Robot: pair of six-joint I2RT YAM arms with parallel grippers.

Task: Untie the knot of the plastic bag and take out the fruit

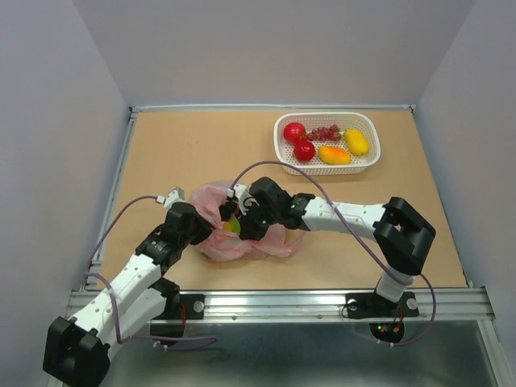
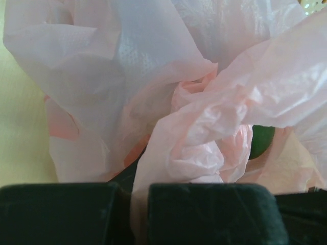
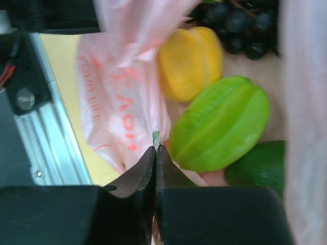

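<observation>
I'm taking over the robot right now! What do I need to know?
Left pincer: shut on a fold of the plastic bag.
Right pincer: shut on the bag's film by its opening.
The bag lies mid-table between the arms. Inside are a green star fruit, a yellow fruit and dark grapes.
The white basket, far right, holds other fruit.
Done: the bag gapes enough to show fruit; no knot in view.
Left: lift the fruit out.

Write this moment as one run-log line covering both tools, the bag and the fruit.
left tool: shut on plastic bag | right tool: shut on plastic bag | fruit: visible past bag film, not gripped
</observation>
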